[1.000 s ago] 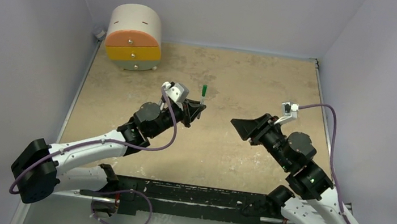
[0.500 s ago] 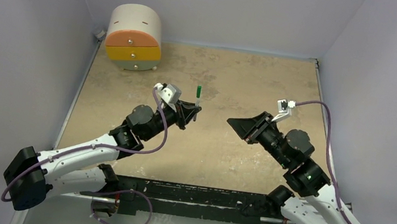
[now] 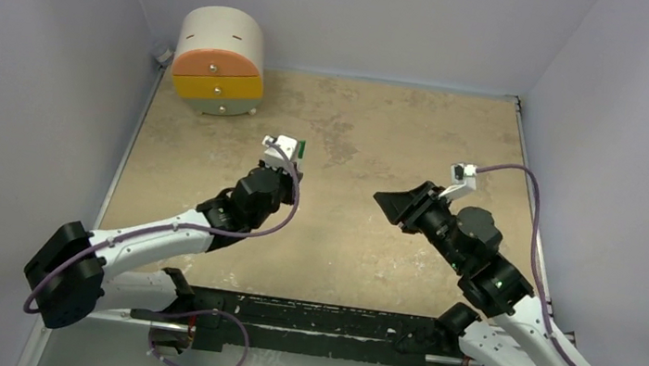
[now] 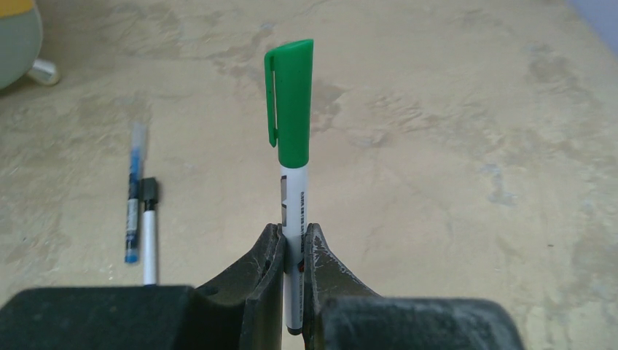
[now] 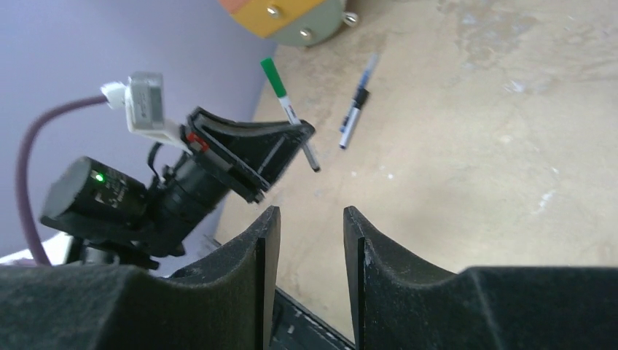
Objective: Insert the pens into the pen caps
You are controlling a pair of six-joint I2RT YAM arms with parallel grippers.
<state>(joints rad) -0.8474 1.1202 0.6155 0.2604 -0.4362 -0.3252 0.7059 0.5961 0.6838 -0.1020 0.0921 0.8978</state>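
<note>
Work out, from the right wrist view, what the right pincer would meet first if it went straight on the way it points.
Probably the green-capped pen clamped in the left pincer: its lower end hangs in line with the right pincer. Depth is unclear, so a miss is possible.

We see a tan table (image 3: 421,129), its top mottled with darker blotches and pale scuffs. At its far left corner stands a round drawer unit (image 3: 219,58) with a white top and 3 drawer fronts, orange, yellow and grey-green, on small silver feet. In the left wrist view 2 pens lie flat on the bare top, side by side and almost parallel. One is a blue pen (image 4: 133,204) with a clear end. The other is a white pen (image 4: 149,233) with a black end, set slightly nearer the camera.
</note>
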